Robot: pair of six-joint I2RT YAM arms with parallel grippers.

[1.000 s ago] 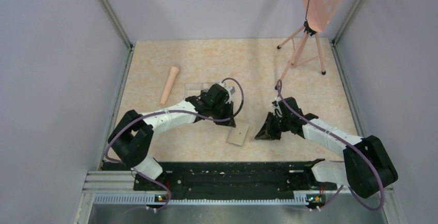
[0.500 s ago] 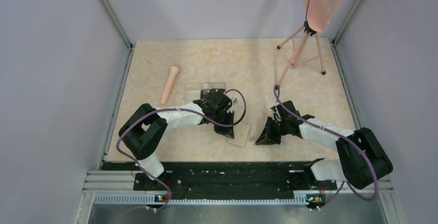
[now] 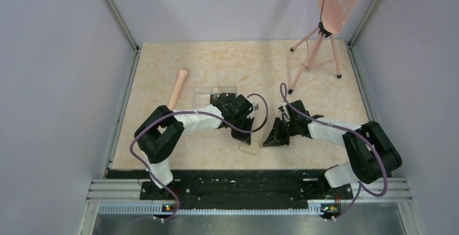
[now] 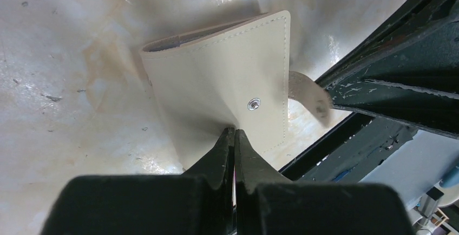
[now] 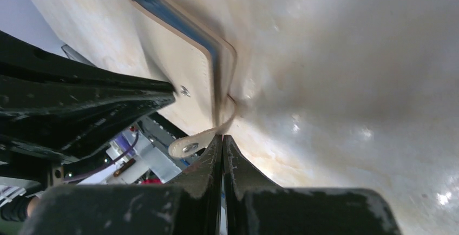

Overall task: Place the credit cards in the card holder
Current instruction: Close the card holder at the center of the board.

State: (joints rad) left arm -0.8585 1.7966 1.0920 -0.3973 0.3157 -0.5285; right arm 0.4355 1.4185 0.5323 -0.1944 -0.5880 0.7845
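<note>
The tan card holder (image 3: 250, 143) lies on the table between my two grippers, slightly ajar, with its grey-blue inside (image 5: 172, 12) showing along the edge. In the left wrist view the holder (image 4: 216, 78) shows its snap stud. My left gripper (image 4: 234, 133) is shut, its tips pressed against the holder's outer face just below the stud. My right gripper (image 5: 222, 136) is shut, its tips touching the holder's loose clasp strap (image 5: 190, 146). In the top view the left gripper (image 3: 242, 131) and the right gripper (image 3: 269, 138) flank the holder. No credit card shows in any view.
A clear plastic box (image 3: 215, 93) lies just behind the left gripper. A wooden peg (image 3: 177, 87) lies at the back left. A pink tripod (image 3: 314, 56) stands at the back right. The black rail (image 3: 238, 183) runs along the near edge.
Both grippers have closed in on the card holder: the left came forward and right from the clear box, the right moved left. The holder has barely shifted.
</note>
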